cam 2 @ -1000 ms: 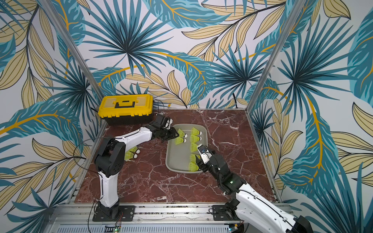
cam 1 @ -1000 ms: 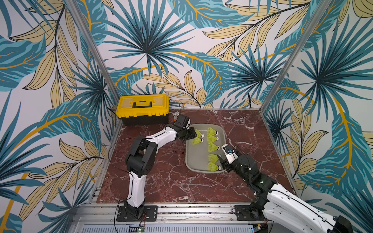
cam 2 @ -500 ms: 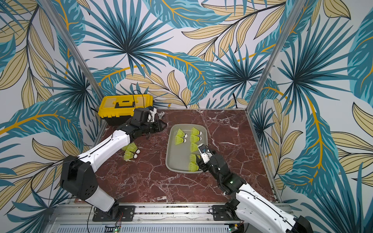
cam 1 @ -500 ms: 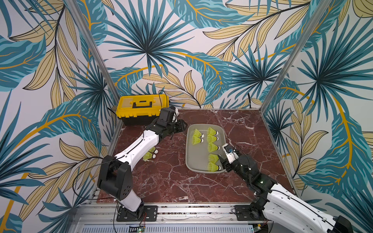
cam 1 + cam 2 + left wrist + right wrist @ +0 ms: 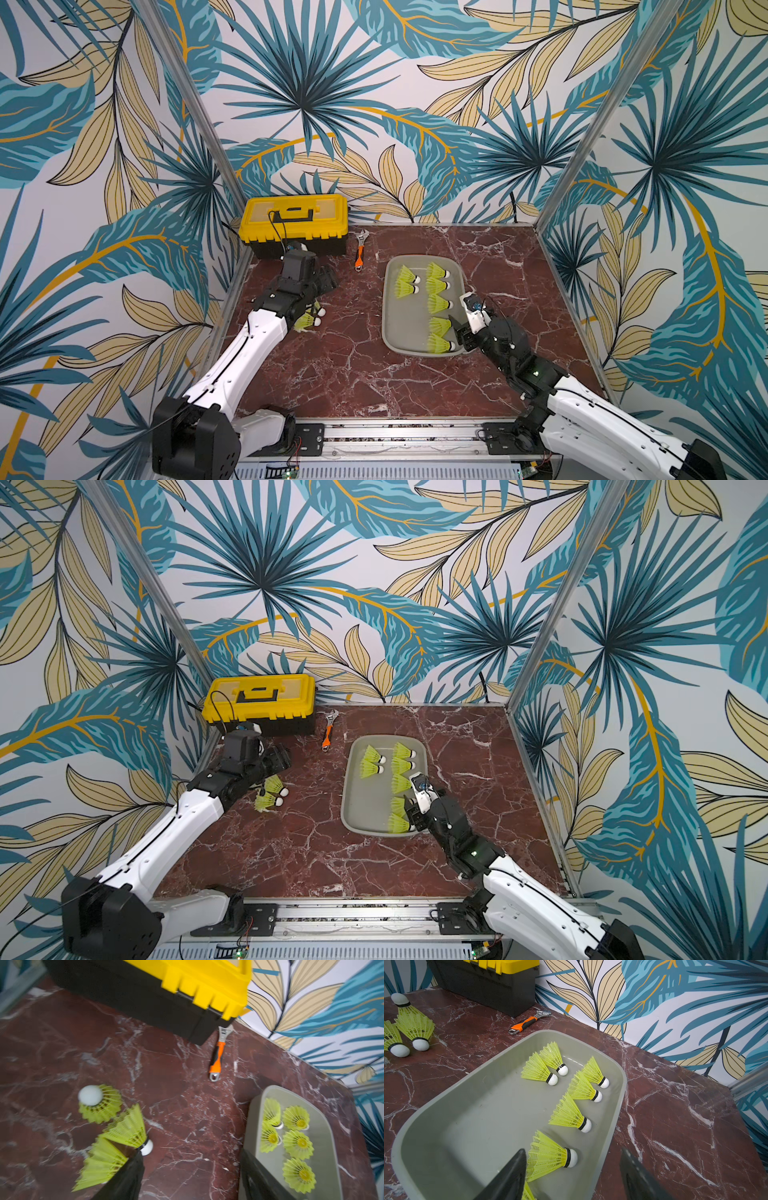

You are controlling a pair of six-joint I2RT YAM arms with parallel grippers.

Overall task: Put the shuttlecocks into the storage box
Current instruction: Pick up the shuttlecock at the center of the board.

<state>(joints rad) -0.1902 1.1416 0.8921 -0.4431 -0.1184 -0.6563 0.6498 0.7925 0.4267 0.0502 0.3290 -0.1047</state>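
Seven shuttlecocks (image 5: 566,1113) lie in the grey storage box (image 5: 467,1126); three more sit on the marble table (image 5: 353,365) beside the left gripper (image 5: 191,1155), jaws wide and empty. The right gripper (image 5: 572,1151) hangs, likewise spread and empty, over the box's near right corner

1. A yellow-lidded black toolbox (image 5: 295,220) is sitting at the centre left of both top views, backing onto the rear wall.
2. An orange-handled wrench (image 5: 360,251) is lying just right of it, its handle pointing toward the lower edge of the frame.
3. A red-brown marble counter (image 5: 340,374) is carrying both.
4. Leaf-patterned wallpaper (image 5: 374,104) is filling the upper frame.
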